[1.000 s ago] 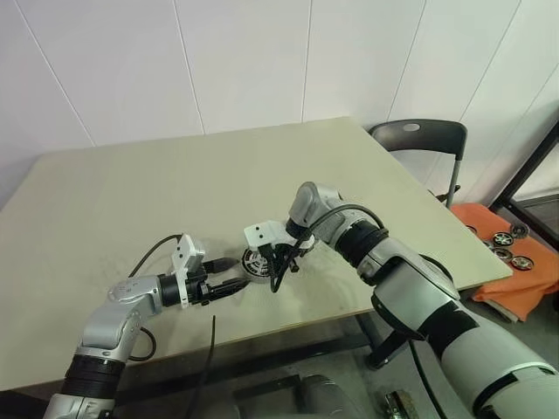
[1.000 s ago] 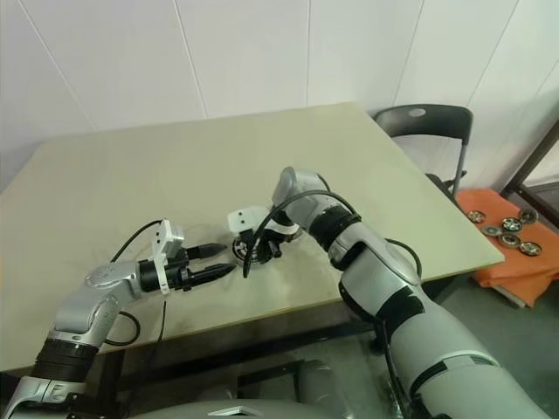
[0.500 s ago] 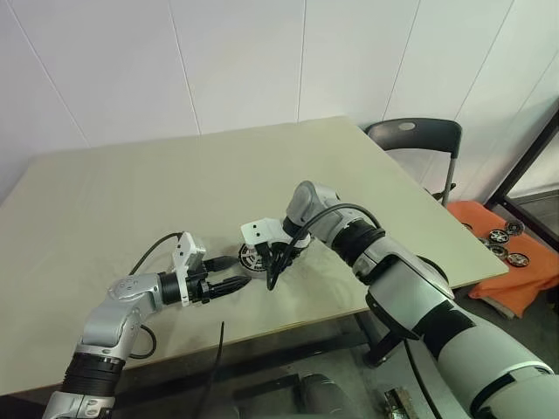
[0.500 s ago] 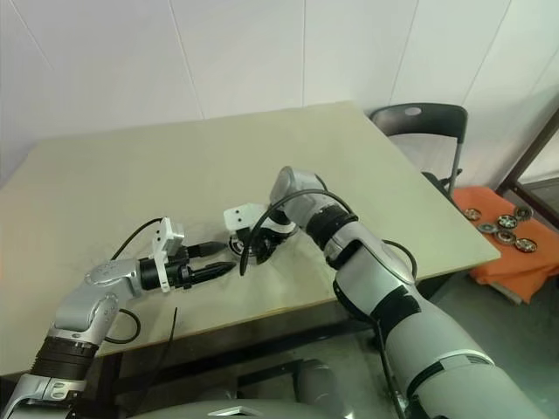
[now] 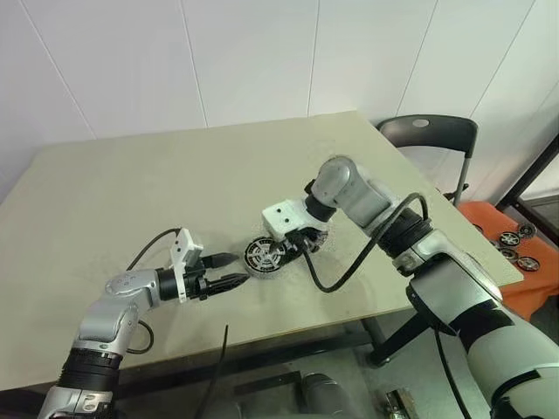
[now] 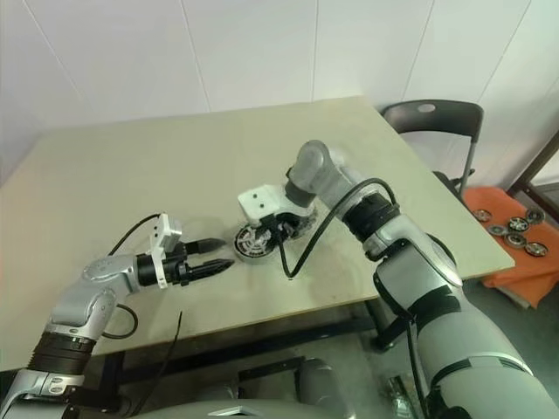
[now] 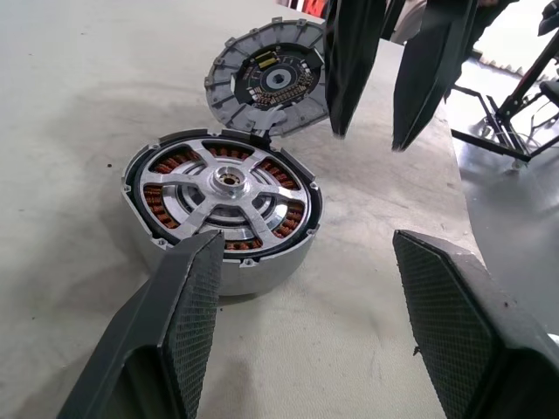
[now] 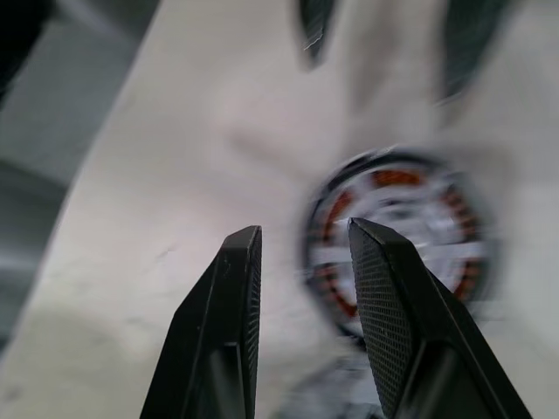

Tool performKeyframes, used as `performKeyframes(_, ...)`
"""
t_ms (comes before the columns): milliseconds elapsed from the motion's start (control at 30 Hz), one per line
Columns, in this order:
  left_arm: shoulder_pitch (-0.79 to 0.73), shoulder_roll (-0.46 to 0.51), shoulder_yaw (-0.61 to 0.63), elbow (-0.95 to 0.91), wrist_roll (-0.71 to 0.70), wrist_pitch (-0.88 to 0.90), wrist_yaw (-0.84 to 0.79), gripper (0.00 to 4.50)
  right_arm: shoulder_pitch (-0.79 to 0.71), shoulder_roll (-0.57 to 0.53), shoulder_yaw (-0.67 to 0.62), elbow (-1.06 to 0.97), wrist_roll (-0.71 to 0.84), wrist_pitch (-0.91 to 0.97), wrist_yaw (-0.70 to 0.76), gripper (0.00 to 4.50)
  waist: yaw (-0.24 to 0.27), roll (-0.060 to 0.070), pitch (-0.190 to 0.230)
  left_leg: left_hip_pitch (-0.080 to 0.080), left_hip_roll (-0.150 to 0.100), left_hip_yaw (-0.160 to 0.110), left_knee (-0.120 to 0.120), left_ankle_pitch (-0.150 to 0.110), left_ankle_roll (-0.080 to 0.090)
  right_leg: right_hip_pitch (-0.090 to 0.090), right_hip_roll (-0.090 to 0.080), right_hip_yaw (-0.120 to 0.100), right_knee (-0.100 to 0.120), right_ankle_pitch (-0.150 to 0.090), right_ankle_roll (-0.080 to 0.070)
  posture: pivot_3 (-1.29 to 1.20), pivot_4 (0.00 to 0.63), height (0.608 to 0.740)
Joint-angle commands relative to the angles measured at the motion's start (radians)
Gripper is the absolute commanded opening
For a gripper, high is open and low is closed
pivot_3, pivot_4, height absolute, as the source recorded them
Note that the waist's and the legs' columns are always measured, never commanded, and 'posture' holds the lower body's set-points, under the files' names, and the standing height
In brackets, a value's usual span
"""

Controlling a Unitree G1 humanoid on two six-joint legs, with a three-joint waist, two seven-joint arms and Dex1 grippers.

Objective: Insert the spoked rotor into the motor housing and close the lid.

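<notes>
rotor (image 7: 225, 185) in housing (image 7: 253, 266) (lid (image 7: 266, 80) behind)

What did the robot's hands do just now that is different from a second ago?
The right gripper lifted up off the motor housing and let go, leaving the spoked rotor sitting inside. The left gripper stayed open beside the housing. The lid is not on yet; it leans against the housing.

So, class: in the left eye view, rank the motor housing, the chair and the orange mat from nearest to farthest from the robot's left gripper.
1. Motor housing: on the table, just right of the left gripper.
2. Chair: beyond the table's far right corner.
3. Orange mat: on the floor, far right.
</notes>
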Motion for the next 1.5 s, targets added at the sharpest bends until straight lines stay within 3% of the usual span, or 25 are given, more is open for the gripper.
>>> performKeyframes(33, -0.027, 0.014, 0.028, -0.002, -0.013, -0.01, -0.014, 3.29, -0.052, -0.006, -0.17, -0.036, 0.1, -0.005, -0.056, 1.67, 0.0, 0.0, 0.0, 0.0, 0.0, 0.0, 0.0, 0.0, 0.0, 0.0, 0.0, 0.0, 0.0, 0.0, 0.0, 0.0, 0.0, 0.74)
performKeyframes(167, -0.024, 0.017, 0.031, 0.003, -0.014, -0.015, -0.02, 3.29, -0.052, -0.029, -0.299, -0.075, 0.198, 0.109, -0.059, 1.67, 0.003, 0.0, 0.0, 0.0, 0.0, 0.0, 0.001, 0.0, 0.0, 0.001, 0.0, 0.0, 0.0, 0.001, -0.001, 0.0, 0.0, 0.74)
performKeyframes(267, -0.054, 0.003, 0.061, 0.023, -0.03, -0.017, 0.002, 3.29, -0.035, -0.038, -0.447, -0.057, 0.266, 0.17, -0.195, 1.67, 0.005, 0.0, 0.0, 0.0, 0.0, 0.0, 0.001, 0.0, 0.0, 0.001, 0.0, 0.0, 0.0, 0.001, -0.001, 0.0, 0.0, 0.74)
performKeyframes(367, -0.067, 0.017, 0.074, 0.017, -0.038, -0.001, -0.004, 3.29, 0.029, -0.07, -0.524, -0.027, 0.241, 0.115, -0.343, 1.67, 0.018, -0.001, 0.0, 0.0, 0.0, 0.0, 0.001, 0.0, 0.0, 0.001, 0.0, 0.0, 0.0, 0.0, -0.002, 0.0, 0.0, 0.74)
performKeyframes(567, -0.045, 0.097, 0.07, -0.028, -0.048, 0.04, -0.065, 3.29, 0.233, -0.168, -0.555, -0.069, 0.213, 0.08, -0.42, 1.67, 0.025, 0.0, 0.0, 0.0, 0.0, 0.003, 0.001, 0.0, 0.0, 0.002, 0.0, 0.001, -0.002, -0.001, 0.0, 0.0, 0.0, 0.74)
performKeyframes(733, -0.057, 0.135, 0.074, -0.027, -0.056, 0.058, -0.088, 3.29, 0.347, -0.206, -0.543, -0.04, 0.134, 0.071, -0.577, 1.67, 0.021, 0.002, 0.001, 0.001, 0.0, 0.006, 0.001, -0.001, 0.001, 0.001, 0.001, 0.005, -0.001, -0.001, 0.0, 0.0, 0.0, 0.74)
performKeyframes(900, -0.08, 0.139, 0.054, -0.029, -0.052, 0.067, -0.111, 3.29, 0.47, -0.176, -0.589, -0.087, 0.167, 0.095, -0.675, 1.67, 0.023, 0.0, 0.0, 0.002, 0.0, 0.006, 0.002, -0.001, 0.002, 0.003, 0.001, 0.005, -0.001, -0.002, 0.001, 0.0, 0.0, 0.74)
performKeyframes(1200, -0.091, 0.143, 0.038, -0.033, -0.049, 0.076, -0.13, 3.29, 0.513, -0.112, -0.61, -0.029, 0.185, 0.145, -0.766, 1.67, 0.021, 0.0, 0.0, 0.002, 0.0, 0.007, 0.002, -0.001, 0.002, 0.003, 0.001, 0.006, -0.001, -0.002, 0.001, 0.0, 0.0, 0.74)
performKeyframes(1300, -0.072, 0.147, 0.038, -0.045, -0.047, 0.077, -0.132, 3.29, 0.535, -0.081, -0.606, -0.061, 0.197, 0.149, -0.769, 1.03, 0.022, 0.0, 0.0, 0.002, 0.0, 0.006, 0.002, -0.001, 0.002, 0.003, 0.001, 0.006, -0.001, -0.002, 0.001, 0.0, 0.0, 0.74)
performKeyframes(1400, -0.064, 0.153, 0.049, -0.048, -0.05, 0.078, -0.131, 3.29, 0.567, -0.07, -0.577, -0.121, 0.212, 0.195, -0.718, 0.03, 0.023, 0.0, 0.0, 0.001, 0.0, 0.006, 0.002, -0.001, 0.002, 0.003, 0.001, 0.006, -0.001, -0.002, 0.001, 0.0, 0.0, 0.74)
performKeyframes(1500, -0.054, 0.158, 0.057, -0.055, -0.055, 0.08, -0.125, 3.29, 0.583, -0.065, -0.552, -0.156, 0.207, 0.239, -0.698, 0.03, 0.024, 0.0, 0.0, 0.002, 0.0, 0.006, 0.002, -0.001, 0.002, 0.003, 0.001, 0.006, -0.001, -0.002, 0.001, 0.0, 0.0, 0.74)
